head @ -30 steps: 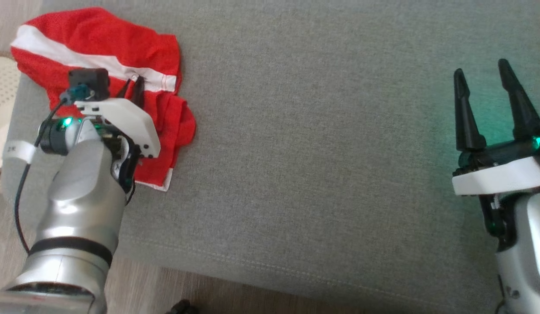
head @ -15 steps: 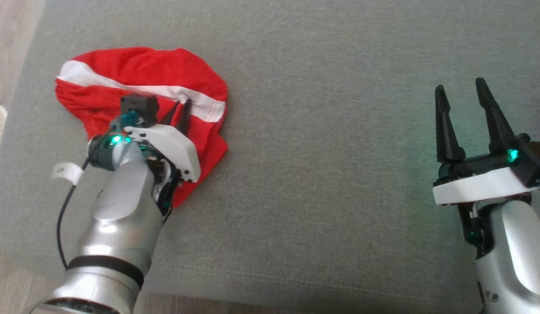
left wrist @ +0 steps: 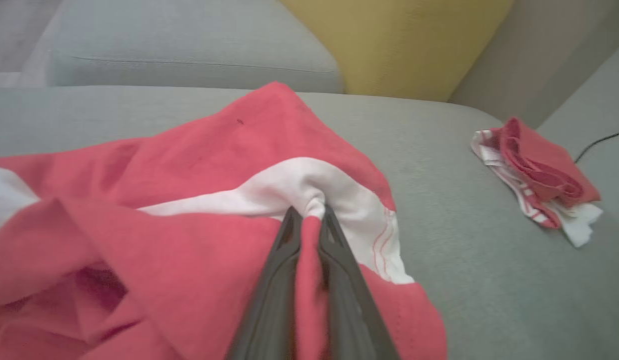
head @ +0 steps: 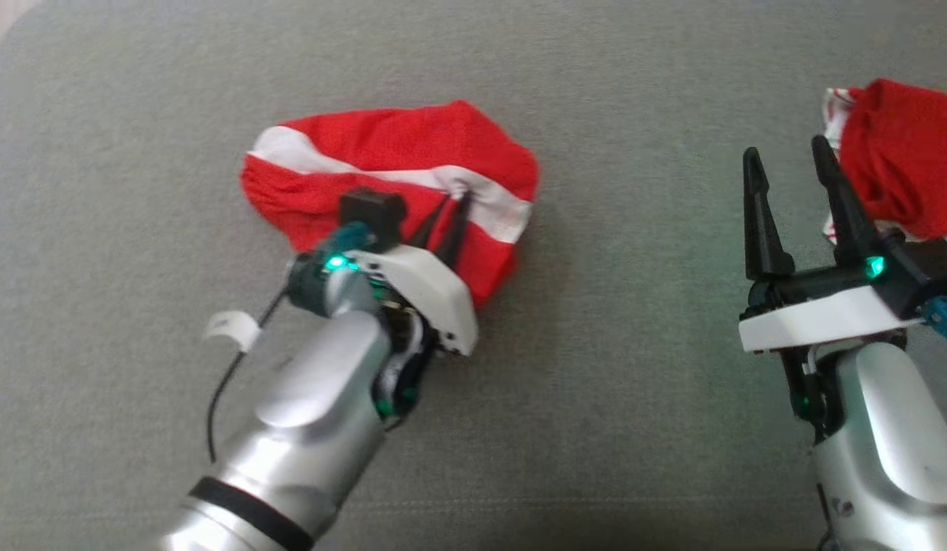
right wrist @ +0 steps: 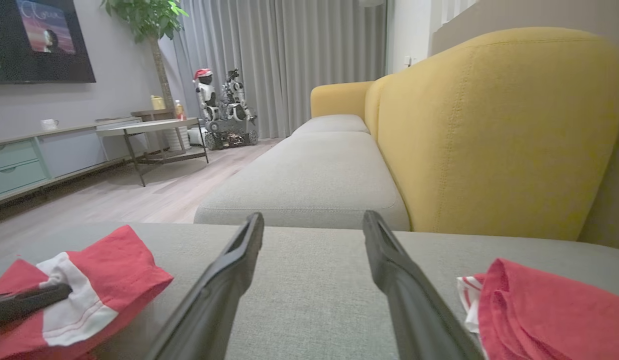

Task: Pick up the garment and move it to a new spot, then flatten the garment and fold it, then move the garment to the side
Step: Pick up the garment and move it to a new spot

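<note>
Cloth like this red garment (head: 397, 153) with its white band is light, limp and sturdy; it will likely sag and bunch from a single pinch. It lies crumpled left of centre on the grey sofa seat (head: 634, 398). The left gripper (head: 456, 200) has its fingers closed on a fold of the white band; how many layers they hold is hard to tell. A hem or corner would probably serve better for flattening. The right gripper (head: 785, 149) hovers empty, fingers wide, near a second red cloth (head: 902, 168) at far right. Beyond: yellow backrest (right wrist: 489, 125), grey curtains (right wrist: 289, 50), wooden floor (right wrist: 139, 200).
</note>
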Motion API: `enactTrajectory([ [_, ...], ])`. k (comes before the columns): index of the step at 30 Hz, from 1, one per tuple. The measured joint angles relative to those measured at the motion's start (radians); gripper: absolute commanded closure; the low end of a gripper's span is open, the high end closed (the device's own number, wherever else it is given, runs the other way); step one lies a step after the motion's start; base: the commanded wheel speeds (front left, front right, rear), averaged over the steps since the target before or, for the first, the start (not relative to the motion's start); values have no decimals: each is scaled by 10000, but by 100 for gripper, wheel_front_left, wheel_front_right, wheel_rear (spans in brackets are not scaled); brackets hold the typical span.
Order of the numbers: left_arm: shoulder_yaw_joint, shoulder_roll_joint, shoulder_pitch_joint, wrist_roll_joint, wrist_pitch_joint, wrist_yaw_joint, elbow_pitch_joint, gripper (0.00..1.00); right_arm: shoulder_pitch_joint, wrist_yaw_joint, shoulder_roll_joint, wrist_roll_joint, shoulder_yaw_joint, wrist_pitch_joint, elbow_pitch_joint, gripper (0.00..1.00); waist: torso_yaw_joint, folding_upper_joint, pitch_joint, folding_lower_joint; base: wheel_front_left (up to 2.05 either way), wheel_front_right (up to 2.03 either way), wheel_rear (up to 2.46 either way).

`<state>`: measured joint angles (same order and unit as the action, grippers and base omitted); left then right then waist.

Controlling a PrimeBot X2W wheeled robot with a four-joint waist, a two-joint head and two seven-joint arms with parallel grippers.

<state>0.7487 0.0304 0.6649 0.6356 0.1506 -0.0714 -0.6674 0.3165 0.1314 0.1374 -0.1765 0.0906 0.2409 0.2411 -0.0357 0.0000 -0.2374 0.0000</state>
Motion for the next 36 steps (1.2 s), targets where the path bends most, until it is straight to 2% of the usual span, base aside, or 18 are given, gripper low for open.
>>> enactTrajectory([
  [3,917,8,30,790,-4,-746,575,100,60,0,-33,-13,15,71,81,0,289,0,7,0,0,0,0],
  [9,2291,40,657,2159,297,-1921,976,100,63,0,-150,-90,82,94,301,0,752,0,-55,0,0,0,0],
  [10,2516,42,809,2347,380,-2075,989,60,65,0,-182,-90,105,98,334,0,812,0,-71,0,0,0,0],
  [11,2750,44,943,2512,451,-2188,997,4,69,0,-222,-90,134,98,362,0,860,0,-87,0,0,0,0],
  [12,2966,42,1054,2658,466,-2230,999,0,70,0,-253,-90,163,98,383,0,896,0,-99,0,0,0,0],
  [17,3593,36,1248,3310,765,-2383,788,0,74,0,-278,-90,121,100,464,0,841,0,-89,0,0,0,0],
  [21,3528,40,1246,3526,934,-2368,295,0,66,0,-270,-86,-38,100,477,0,578,0,58,0,0,0,0],
  [24,2669,119,1222,3361,976,-2307,35,0,9,0,-265,-84,-94,100,510,0,314,0,253,0,0,0,0],
  [28,945,851,965,2075,989,-1921,911,0,-253,0,-259,-86,-230,100,738,0,-61,0,589,0,0,0,0],
  [32,-844,1538,-497,813,1049,-1499,2305,0,-823,0,-268,-86,-353,98,1066,0,-382,0,963,0,0,0,0],
  [34,-1691,1630,-1589,253,1051,-1202,3076,0,-1067,0,-290,-86,-397,98,1112,0,-521,0,1130,0,0,0,0],
  [36,-2079,1628,-2133,-38,1051,-1045,3450,0,-1149,0,-301,-86,-407,98,1129,0,-580,0,1204,0,0,0,0],
])
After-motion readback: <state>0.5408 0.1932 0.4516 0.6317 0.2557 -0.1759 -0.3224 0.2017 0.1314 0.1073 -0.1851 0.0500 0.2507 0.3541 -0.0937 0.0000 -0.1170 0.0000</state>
